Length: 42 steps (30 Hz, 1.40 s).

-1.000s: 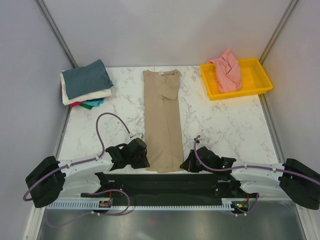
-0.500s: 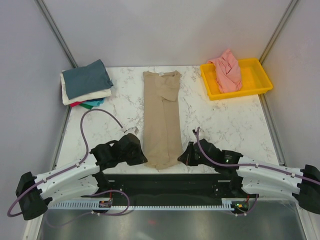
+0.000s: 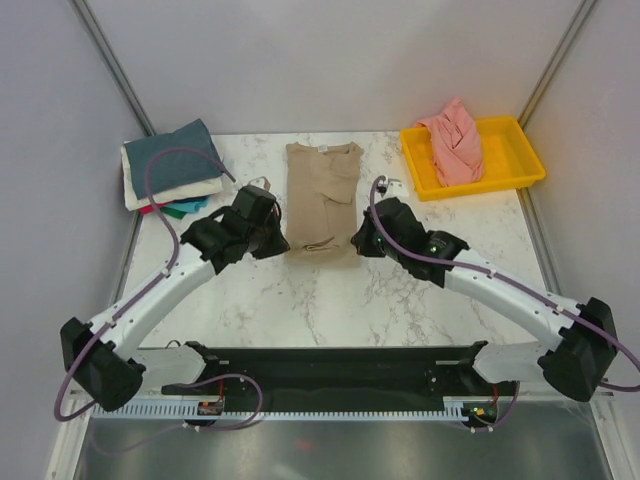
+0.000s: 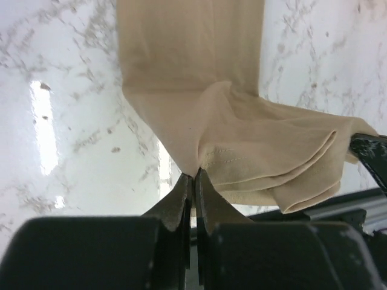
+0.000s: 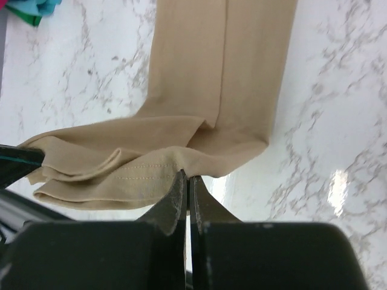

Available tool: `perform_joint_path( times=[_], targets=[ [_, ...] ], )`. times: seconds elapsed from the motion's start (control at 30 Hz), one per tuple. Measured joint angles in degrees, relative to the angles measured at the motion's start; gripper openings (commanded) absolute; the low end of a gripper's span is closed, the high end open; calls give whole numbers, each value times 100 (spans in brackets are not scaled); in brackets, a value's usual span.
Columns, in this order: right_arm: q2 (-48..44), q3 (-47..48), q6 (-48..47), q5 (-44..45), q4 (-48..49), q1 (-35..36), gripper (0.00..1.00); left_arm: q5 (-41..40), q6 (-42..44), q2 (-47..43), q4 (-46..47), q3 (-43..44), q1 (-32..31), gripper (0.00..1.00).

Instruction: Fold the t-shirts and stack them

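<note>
The tan t-shirt (image 3: 322, 190) lies as a long folded strip at the table's middle back, its near end lifted and doubled back toward the collar. My left gripper (image 3: 278, 240) is shut on the hem's left corner (image 4: 195, 170). My right gripper (image 3: 358, 240) is shut on the hem's right corner (image 5: 188, 174). The hem sags between them (image 4: 272, 163). A salmon-pink t-shirt (image 3: 455, 140) lies crumpled in the yellow tray (image 3: 520, 165). Folded shirts are stacked at the back left, slate-blue (image 3: 172, 157) on top, cream (image 3: 165, 193) under it, with teal (image 3: 188, 206) and red (image 3: 150, 209) edges showing.
The yellow tray stands at the back right corner. Grey walls close the table on three sides. Both arms reach forward over the marble table (image 3: 330, 300), with their cables arching above them.
Both grippers have carried the tan shirt's near hem from the table's front edge up toward the middle, folding the strip over itself. Both arms have stretched forward.
</note>
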Motion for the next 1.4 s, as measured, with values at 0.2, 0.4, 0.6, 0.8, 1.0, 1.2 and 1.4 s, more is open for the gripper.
perform_joint_path(
  times=[0.2,0.4,0.6,0.8,1.0,1.2,1.4],
  targets=[
    [1095,946,-699,-286,13,-745,0,332,660,1211,120,728,831,7],
    [2057,1495,-1084,-691,68,-1200,0,798,1045,2452,299,1222,1320,7],
    [2885,1902,-1270,-1086,170,-1578,0,1163,1285,3484,404,1836,1635,8],
    [3641,2339,-1340,-1346,247,-1825,0,1504,1456,4352,409,2583,1921,14],
    [4717,3331,-1318,-1727,210,-2199,51,1851,1493,5563,181,3727,2282,36],
    [5991,5724,-1414,-2013,-531,-2754,66,2221,1556,7027,-802,6653,2649,61],
    [5226,5346,-1541,-2181,-538,-2964,71,2339,1578,6231,-846,6494,2774,61]
  ],
)
